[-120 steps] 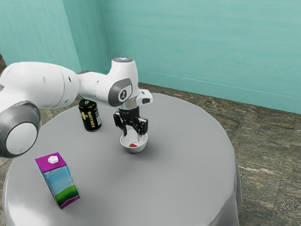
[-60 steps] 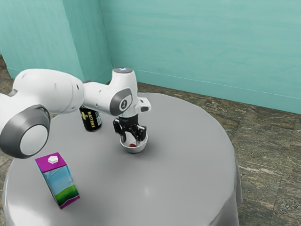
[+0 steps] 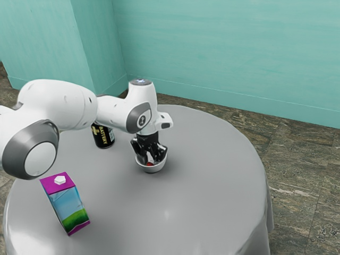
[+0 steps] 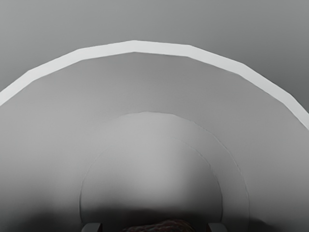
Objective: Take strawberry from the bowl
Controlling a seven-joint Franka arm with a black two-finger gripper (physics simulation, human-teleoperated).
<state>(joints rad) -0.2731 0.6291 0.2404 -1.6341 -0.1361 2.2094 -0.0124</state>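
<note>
Black two-finger gripper, pointing down into the bowl, its fingers apart, one on each side of the fruit; the wrist view shows a gap beside each. The jointed white-and-grey arm enters from the exterior view's left, over a round table under smooth grey cloth. A tall carton with a magenta top and a blue-and-green side stands near the table's edge; a black cylindrical battery with yellow lettering stands beyond the bowl, partly behind the arm. The small round white bowl stands upright on the cloth. The red strawberry, smallest of the set, lies inside it, between the fingers but unclamped.

Handling, as judged: the fruit is probably light, slightly yielding and easily bruised, with a textured skin that should offer fair friction, though its taper may let it squeeze out of a high or off-centre grip. The best hold is across its widest part, low on both flanks, closed gently and evenly, then raised straight up so that neither finger catches the bowl's wall.
</note>
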